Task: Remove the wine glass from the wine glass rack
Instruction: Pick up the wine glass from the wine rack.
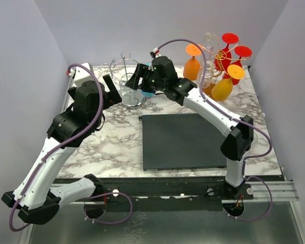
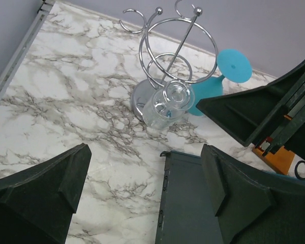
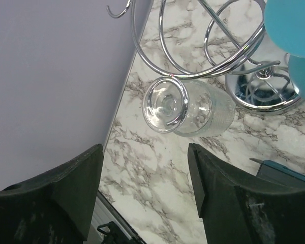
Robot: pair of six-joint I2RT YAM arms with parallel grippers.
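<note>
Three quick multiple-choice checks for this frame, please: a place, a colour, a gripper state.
1. The blue glass is: A beside the silver wire stand; B on the gold rack; C at the table's near edge.
2. The mat is: A white; B dark grey; C green.
3. The left gripper is: A shut on a clear glass; B shut, empty; C open, empty.
A: it sits by the stand's base. B: the sheet is dark grey. C: its fingers stand wide apart, nothing between.
</note>
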